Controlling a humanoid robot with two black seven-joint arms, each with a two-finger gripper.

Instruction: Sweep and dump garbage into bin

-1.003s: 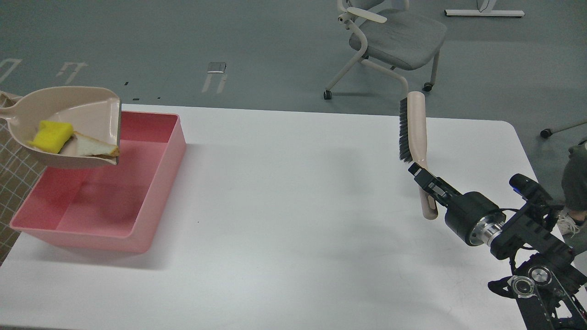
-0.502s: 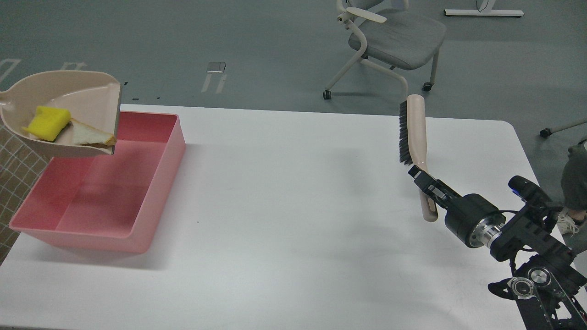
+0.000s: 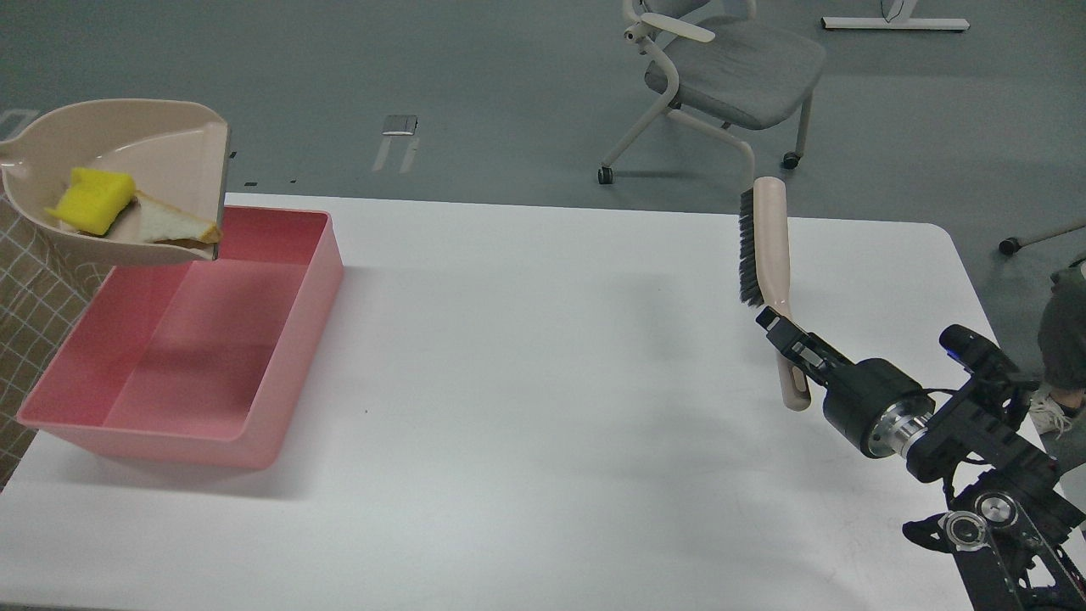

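One arm in view, the right, low at the near right corner. Its gripper (image 3: 785, 338) has its fingers clamped on the handle of one brush (image 3: 768, 255), held clear of the table (image 3: 543, 407), bristles facing left. Risk here looks small: a loose grip could let the brush swing or drop.

One pink bin (image 3: 182, 339) sits at the table's left end, nothing in it.

Farther back, one beige dustpan (image 3: 127, 174) hangs above the bin's far left corner, lip over the bin. It carries two pieces of garbage, both still undumped: one yellow sponge (image 3: 92, 200), one bread slice (image 3: 174, 227) nearest the lip. Left gripper out of frame; its fingers' state unknown.

Main risk: a tilt so close to the corner could spill a piece outside the wall.

One chair (image 3: 721, 76) beyond the table.
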